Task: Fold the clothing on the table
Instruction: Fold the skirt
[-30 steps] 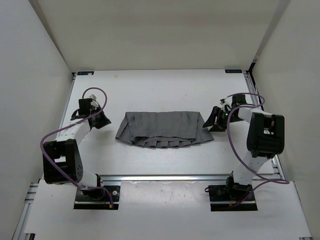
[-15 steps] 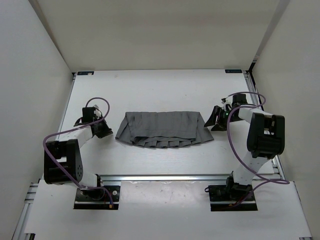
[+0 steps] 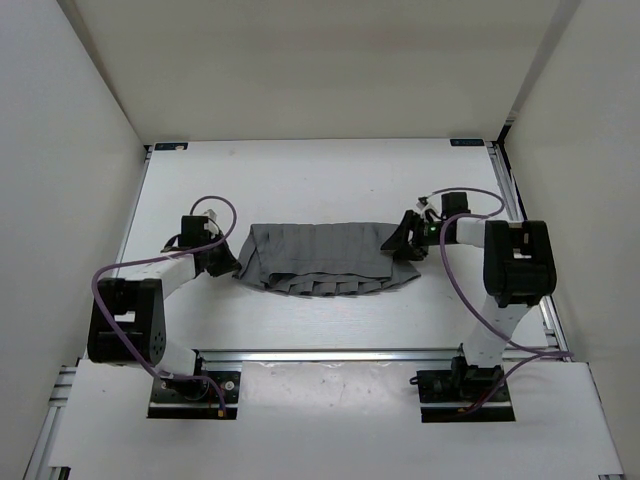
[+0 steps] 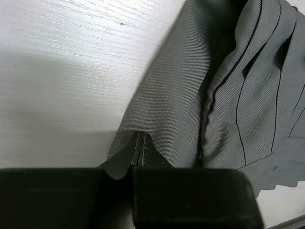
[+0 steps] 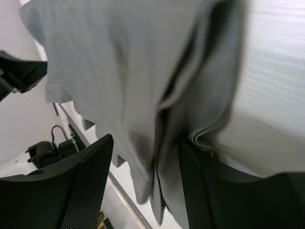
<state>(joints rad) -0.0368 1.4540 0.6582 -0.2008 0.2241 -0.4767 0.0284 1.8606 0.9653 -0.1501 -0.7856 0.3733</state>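
The left gripper [image 3: 222, 262] was closed, and its wrist view showed its fingertips on top of the grey fabric [image 4: 228, 95] near the edge, with nothing pinched between them. The right gripper [image 3: 398, 243] had its fingers apart, straddling the skirt's opposite edge. From its wrist, folds of cloth [image 5: 124, 71] hung between the two mesh-faced fingers [image 5: 90, 176].

The skirt lay flat between the two grippers on the white table [image 3: 320, 180], pleats toward the arm bases. Behind both grippers, a metal rail [image 3: 330, 353] crossed the table's near edge. Purple cables [image 3: 455, 290] looped over each arm, visible only from above.
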